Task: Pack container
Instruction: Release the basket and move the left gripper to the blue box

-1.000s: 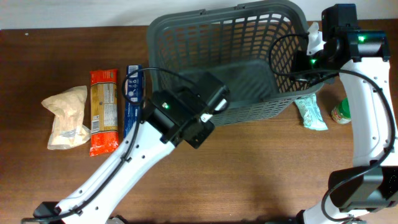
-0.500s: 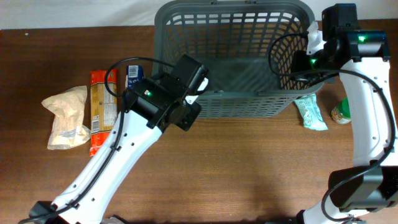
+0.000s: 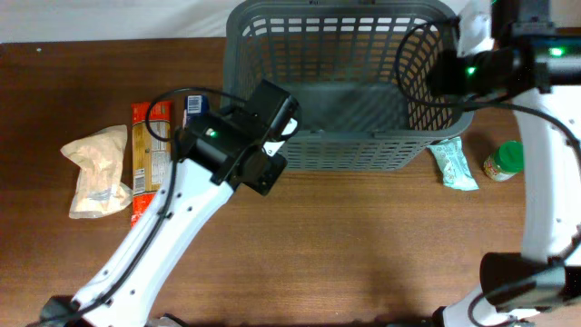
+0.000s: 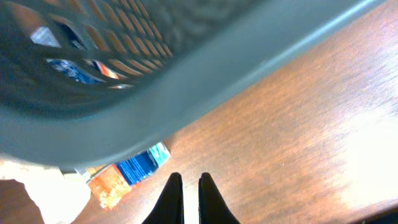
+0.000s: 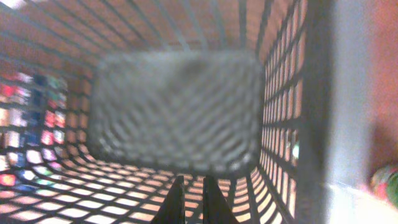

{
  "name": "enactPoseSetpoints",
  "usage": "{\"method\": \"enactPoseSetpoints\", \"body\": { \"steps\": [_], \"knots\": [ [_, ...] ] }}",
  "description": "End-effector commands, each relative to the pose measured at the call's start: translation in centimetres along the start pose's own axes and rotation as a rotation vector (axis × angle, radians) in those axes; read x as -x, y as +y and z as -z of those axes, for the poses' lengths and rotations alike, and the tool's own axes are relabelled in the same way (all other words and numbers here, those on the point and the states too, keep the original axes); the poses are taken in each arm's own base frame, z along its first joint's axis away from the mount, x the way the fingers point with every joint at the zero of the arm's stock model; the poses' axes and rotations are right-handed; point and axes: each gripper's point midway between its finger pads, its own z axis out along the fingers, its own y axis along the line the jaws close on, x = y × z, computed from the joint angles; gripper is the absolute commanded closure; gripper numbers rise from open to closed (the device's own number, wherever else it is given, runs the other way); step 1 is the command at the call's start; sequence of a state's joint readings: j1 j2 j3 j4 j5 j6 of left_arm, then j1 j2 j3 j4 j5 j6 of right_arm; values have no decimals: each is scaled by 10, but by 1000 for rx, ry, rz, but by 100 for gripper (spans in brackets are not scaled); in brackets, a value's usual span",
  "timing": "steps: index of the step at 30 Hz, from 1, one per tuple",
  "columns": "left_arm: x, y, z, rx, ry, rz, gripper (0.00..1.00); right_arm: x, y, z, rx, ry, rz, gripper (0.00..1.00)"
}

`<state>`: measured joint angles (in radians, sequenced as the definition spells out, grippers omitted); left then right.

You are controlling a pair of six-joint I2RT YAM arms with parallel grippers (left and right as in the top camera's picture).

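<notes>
In the left wrist view, the left gripper (image 4: 186, 186) is seen with its jaws almost together and nothing between them. The rim of the large dark grey slotted plastic basket (image 4: 205, 74) passes above and ahead of them, and a flat blue packet (image 4: 142, 165) lies just beyond, to their left.

In the right wrist view, the right gripper (image 5: 190, 193) is likewise nearly closed and empty, and the basket's bare floor lies ahead of its jaws.

From overhead, the basket is seen upright at the far edge, between the two sets of jaws. A first pick appears to be due. The left jaws should be opened wide before they are lowered, and the packet should be taken across its narrow width
</notes>
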<state>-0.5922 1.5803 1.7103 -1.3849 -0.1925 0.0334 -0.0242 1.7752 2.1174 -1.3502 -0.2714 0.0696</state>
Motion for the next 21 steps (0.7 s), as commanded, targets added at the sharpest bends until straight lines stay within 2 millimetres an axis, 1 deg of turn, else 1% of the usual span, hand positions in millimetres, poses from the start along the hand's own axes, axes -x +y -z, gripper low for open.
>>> {"method": "enactPoseSetpoints", "body": {
  "steps": [1,3,4,5,6,7,9,10,11,12,14,16,17,18,19,20,21],
  "knots": [
    [14,25,70,58,-223,71,98,24,20,87,-15,-231,72,96],
    [14,39,96,107,-296,103,98,27,16,114,-77,-293,77,96],
    [12,46,109,128,-330,120,94,26,12,128,-119,-323,74,96],
    [10,51,120,137,-362,134,85,25,8,140,-158,-348,69,96],
    [9,54,129,139,-388,144,67,23,4,151,-197,-370,65,96],
    [5,57,148,142,-445,158,52,16,-7,174,-282,-416,47,96],
    [0,61,165,150,-501,164,49,8,-16,195,-337,-457,-12,96],
    [-3,62,173,156,-523,153,49,3,-20,204,-355,-476,-42,96],
    [-9,70,181,189,-545,163,49,-5,-23,220,-367,-505,-86,96],
    [-13,76,184,215,-545,178,49,-10,-25,228,-372,-520,-107,96],
    [-22,89,183,265,-520,211,49,-22,-29,247,-386,-562,-149,96],
    [-30,102,172,293,-457,250,49,-33,-31,266,-398,-607,-187,96],
    [-35,108,164,299,-413,269,48,-38,-32,275,-406,-630,-198,96],
    [-39,113,154,299,-366,285,47,-42,-32,282,-412,-646,-201,83],
    [-42,117,144,292,-320,299,44,-46,-32,289,-420,-664,-205,61],
    [-45,121,130,280,-265,315,40,-51,-32,296,-433,-681,-209,37],
    [-47,125,117,263,-211,332,35,-57,-31,303,-445,-698,-212,8]
  ]
}}
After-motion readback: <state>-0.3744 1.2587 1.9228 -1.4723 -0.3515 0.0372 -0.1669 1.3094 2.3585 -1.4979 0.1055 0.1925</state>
